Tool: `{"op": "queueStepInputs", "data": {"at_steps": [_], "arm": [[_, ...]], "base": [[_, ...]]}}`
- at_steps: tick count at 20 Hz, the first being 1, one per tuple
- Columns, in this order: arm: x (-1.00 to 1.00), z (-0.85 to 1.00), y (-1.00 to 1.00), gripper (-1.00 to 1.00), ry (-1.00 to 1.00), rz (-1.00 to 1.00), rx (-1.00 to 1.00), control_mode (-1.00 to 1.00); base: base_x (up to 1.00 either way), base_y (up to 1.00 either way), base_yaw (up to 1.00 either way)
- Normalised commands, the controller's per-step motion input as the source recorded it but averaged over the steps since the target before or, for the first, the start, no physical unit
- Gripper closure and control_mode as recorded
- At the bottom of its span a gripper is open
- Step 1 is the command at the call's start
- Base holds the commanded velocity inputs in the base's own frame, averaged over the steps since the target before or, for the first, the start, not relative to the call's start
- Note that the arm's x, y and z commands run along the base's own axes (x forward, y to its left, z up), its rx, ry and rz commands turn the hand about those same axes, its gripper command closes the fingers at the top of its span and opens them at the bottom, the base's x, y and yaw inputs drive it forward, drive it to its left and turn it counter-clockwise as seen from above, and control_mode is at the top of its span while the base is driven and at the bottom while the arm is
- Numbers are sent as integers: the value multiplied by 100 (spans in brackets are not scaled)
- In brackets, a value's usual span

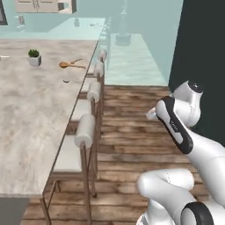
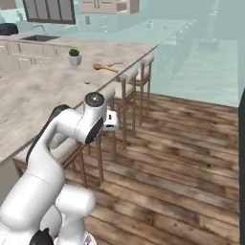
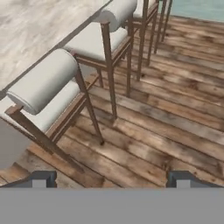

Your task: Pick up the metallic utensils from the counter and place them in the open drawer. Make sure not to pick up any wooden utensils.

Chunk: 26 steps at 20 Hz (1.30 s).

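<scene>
The beige counter [image 1: 30,114] runs along the left. Far down it lies the wooden spoon [image 1: 69,65], its round bowl toward the plant. A thin orange-tan piece [image 1: 77,60] that looks like a smaller wooden spoon lies just behind it. A small grey metal spoon [image 1: 70,81] rests nearer the counter's edge, also seen from the right base as the metal spoon [image 2: 89,83]. My gripper [image 3: 111,178] hangs open and empty over the wooden floor beside the stools, well short of the utensils. The open drawer is out of view.
Several bar stools [image 1: 85,129] with white cushions and brown frames line the counter's edge. A small potted plant [image 1: 34,57] stands on the counter by the utensils. A sink [image 2: 40,37] sits at the far back. Wooden floor [image 1: 127,132] stretches to the right.
</scene>
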Motion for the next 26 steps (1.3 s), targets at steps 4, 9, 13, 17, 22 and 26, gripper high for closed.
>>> {"op": "queueStepInputs", "data": {"at_steps": [4,9,13,17,22,26], "arm": [[0,0,0,-100,0,0,0,100],[0,0,0,-100,0,0,0,100],[0,0,0,-100,0,0,0,100],[0,0,0,-100,0,0,0,100],[0,0,0,-100,0,0,0,100],[0,0,0,-100,0,0,0,100]], "base": [[67,-70,68],[60,-83,65],[62,-94,58],[29,-100,37],[40,-100,31],[73,-100,36]]}}
